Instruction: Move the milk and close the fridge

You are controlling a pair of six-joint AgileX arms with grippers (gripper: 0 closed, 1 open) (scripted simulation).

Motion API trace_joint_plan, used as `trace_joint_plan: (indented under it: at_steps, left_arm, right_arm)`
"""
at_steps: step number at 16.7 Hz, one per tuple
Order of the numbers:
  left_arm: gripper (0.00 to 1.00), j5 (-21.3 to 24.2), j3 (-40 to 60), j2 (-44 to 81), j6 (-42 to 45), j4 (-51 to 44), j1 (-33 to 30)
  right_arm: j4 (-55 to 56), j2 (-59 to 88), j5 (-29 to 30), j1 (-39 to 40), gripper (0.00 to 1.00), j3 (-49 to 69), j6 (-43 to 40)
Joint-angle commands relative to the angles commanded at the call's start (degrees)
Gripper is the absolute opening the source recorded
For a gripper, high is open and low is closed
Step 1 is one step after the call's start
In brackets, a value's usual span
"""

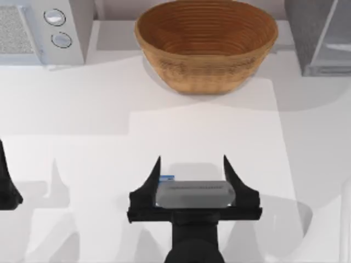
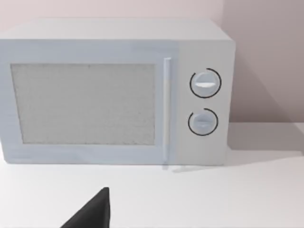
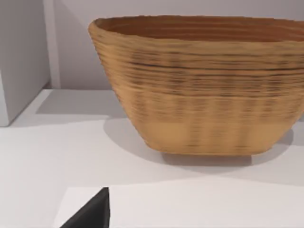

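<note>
Your desk (image 1: 82,142) is the biggest thing here, white and mostly bare. At its far edge sits the basket (image 1: 206,46) in the middle, with the microwave (image 1: 38,30) at the left corner and the fridge (image 1: 321,35) at the right corner, its pale door panel swung out, so it looks not yet closed. Your right gripper (image 1: 192,164) is near the front middle of the desk, fingers spread wide apart and holding nothing. Your left gripper (image 1: 8,186) sits at the desk's left edge, parked; you cannot tell how its fingers stand. The milk (image 1: 166,178) is the smallest thing: a sliver of blue peeks out just beside the right gripper's left finger, mostly hidden under the wrist. Expect a light, stiff little carton with smooth sides that may slip or tip. Take it across two flat opposite faces, around mid-height, with gentle pressure so the walls don't buckle.
</note>
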Motion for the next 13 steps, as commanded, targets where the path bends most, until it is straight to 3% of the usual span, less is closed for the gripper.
trace_joint_plan:
  at_steps: [6,13]
  left_arm:
    - [1.00,0.00,0.00,0.00,0.00,0.00,0.00]
    - [1.00,0.00,0.00,0.00,0.00,0.00,0.00]
  right_arm:
    - [8.26,19.34,5.09,4.21,1.00,11.20,0.26]
    - [8.84,20.79,5.18,4.11,1.00,12.17,0.25]
